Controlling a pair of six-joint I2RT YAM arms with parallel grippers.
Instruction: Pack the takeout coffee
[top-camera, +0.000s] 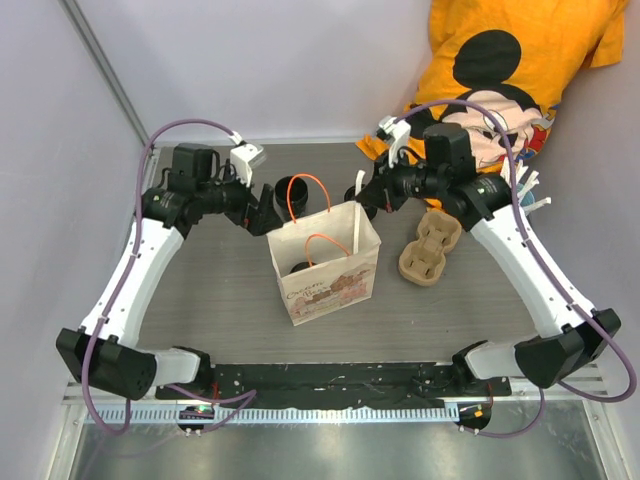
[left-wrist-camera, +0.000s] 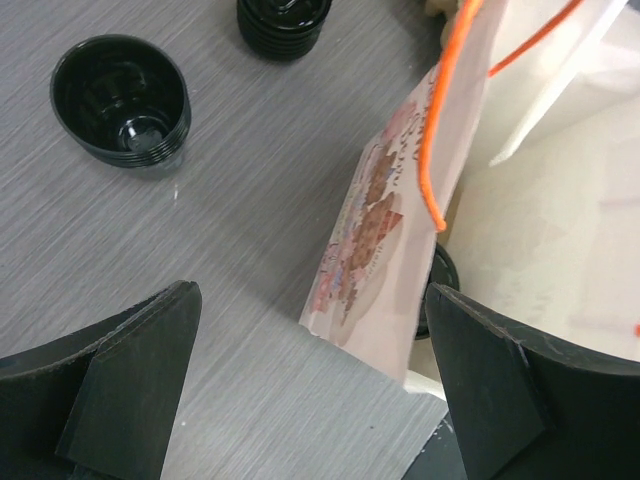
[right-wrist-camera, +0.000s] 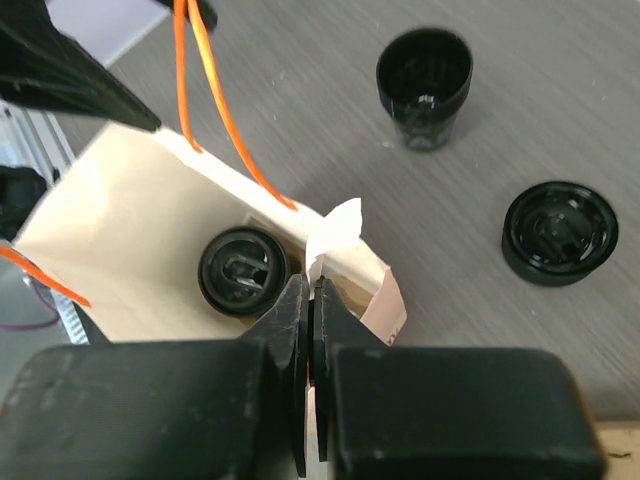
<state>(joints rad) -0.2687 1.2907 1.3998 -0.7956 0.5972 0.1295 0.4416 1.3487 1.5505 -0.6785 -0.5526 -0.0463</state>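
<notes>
Surface: grey wood-grain bench (top-camera: 200, 300).
Centre: paper bag (top-camera: 325, 265), upright, mouth open.
Behind bag: open black cup (top-camera: 296, 190), black lid (right-wrist-camera: 560, 232) near it.
Right of bag: beige pulp carrier (top-camera: 430, 247).

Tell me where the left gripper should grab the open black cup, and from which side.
Likely the rim, from above: the black cup stands upright, mouth open and lidless, so the open left gripper can drop one finger inside its wall and one outside.
</notes>
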